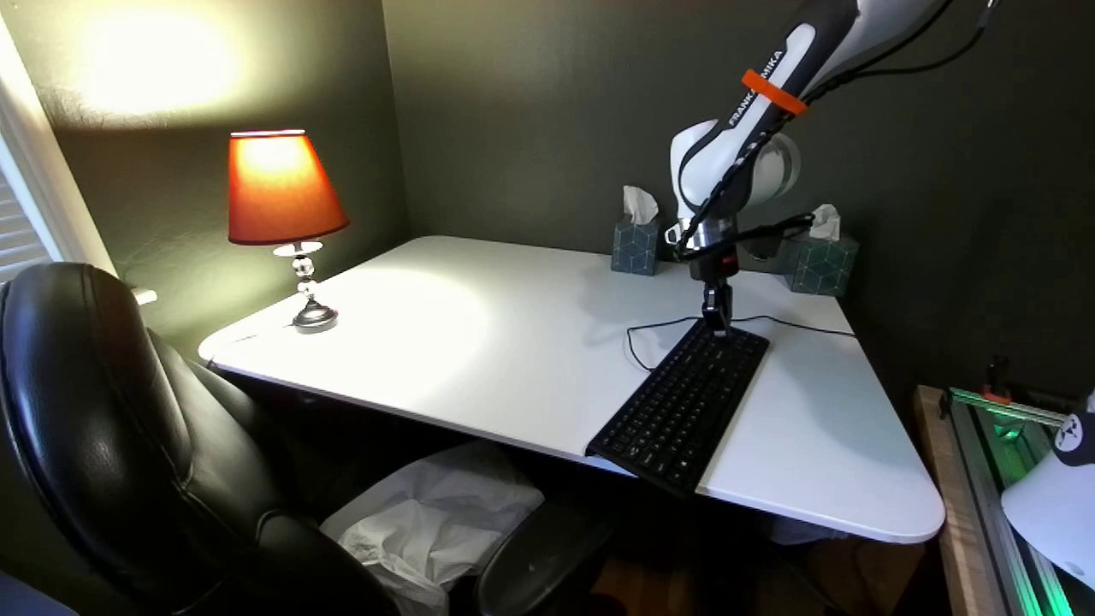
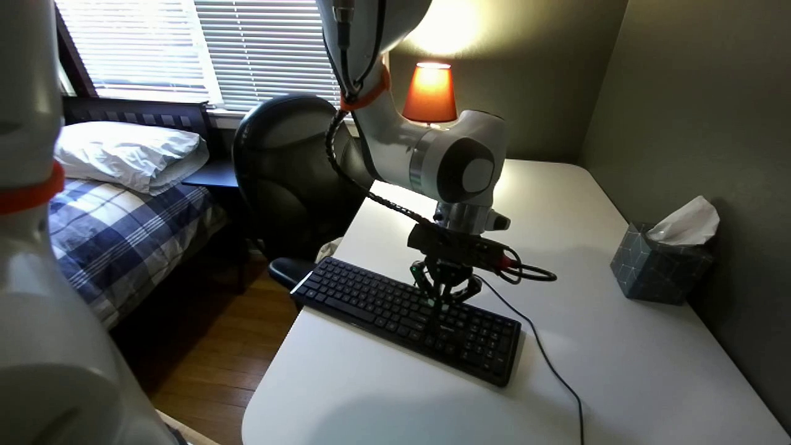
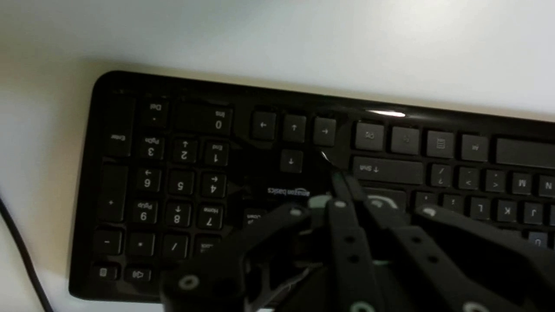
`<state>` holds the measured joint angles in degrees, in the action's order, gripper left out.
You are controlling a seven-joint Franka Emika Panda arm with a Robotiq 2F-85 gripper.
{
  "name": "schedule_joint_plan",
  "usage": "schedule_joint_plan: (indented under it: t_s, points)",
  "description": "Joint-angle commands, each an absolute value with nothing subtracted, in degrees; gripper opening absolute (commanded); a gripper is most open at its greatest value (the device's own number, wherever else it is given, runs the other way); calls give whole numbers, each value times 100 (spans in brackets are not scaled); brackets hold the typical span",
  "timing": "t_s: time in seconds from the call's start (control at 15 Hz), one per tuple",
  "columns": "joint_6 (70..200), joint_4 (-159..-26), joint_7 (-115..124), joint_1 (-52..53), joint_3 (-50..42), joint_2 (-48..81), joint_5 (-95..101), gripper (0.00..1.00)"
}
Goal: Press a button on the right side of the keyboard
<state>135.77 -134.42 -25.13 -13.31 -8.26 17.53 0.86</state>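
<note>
Leftmost in my wrist view is the cable [image 3: 26, 256], then the keyboard [image 3: 277, 180], both on the tabletop [image 3: 277, 39]; near the arrow keys [image 3: 294, 128] I have the fingers [image 3: 347, 225] pressed together; whether they touch the keyboard, I can't tell.

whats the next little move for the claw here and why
Probably ease the shut claw sideways toward the number pad before pressing. In the wrist view, it seems to end between the logo and the Shift key; that view shows the keyboard upside down, so the number pad is on the left there.
</note>
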Motion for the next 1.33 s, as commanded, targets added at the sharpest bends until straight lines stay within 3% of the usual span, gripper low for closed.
schedule_joint_plan:
  t_s: [0.0, 1.27]
  points:
    - [13619, -13285, -2609, -1461, -698, 1957, -89, 0]
    - [13598, -12966, -2645, -1616, -497, 2333, -213, 0]
